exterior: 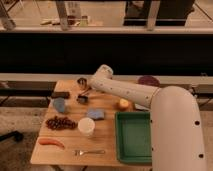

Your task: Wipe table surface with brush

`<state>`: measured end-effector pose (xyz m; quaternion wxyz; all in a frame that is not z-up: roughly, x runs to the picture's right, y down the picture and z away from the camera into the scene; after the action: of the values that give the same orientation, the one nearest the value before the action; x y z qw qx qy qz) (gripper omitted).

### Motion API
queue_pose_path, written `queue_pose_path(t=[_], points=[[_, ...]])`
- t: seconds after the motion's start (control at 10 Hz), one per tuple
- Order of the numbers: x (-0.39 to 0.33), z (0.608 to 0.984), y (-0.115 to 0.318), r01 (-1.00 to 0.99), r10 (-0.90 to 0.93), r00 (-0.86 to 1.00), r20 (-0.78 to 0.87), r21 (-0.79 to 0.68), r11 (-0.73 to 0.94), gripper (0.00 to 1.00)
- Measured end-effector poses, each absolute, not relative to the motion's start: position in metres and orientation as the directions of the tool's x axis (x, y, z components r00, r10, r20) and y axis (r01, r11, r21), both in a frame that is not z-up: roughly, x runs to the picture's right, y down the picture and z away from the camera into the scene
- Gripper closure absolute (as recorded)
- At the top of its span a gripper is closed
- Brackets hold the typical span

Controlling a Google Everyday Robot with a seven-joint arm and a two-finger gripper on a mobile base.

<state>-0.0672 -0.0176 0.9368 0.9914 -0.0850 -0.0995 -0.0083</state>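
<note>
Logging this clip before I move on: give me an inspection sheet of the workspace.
Surface: wooden table, crowded with small items.
Job's things: brush, head down on the table, left of centre.
Clutter: metal cup, black bar, grapes, white cup, sponge, carrot, fork, green tray, orange fruit.
Grippers: hand shut on the brush handle, beside the metal cup.
Cables: nothing seen.
Surroundings: dark wall behind the table.
</note>
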Motion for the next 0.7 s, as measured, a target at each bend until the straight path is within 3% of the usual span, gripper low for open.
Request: queue_pose_path(t=[0.7], points=[[-0.063, 0.916, 0.006, 0.043, 0.0, 0.975, 0.221, -0.19, 0.981, 0.95]])
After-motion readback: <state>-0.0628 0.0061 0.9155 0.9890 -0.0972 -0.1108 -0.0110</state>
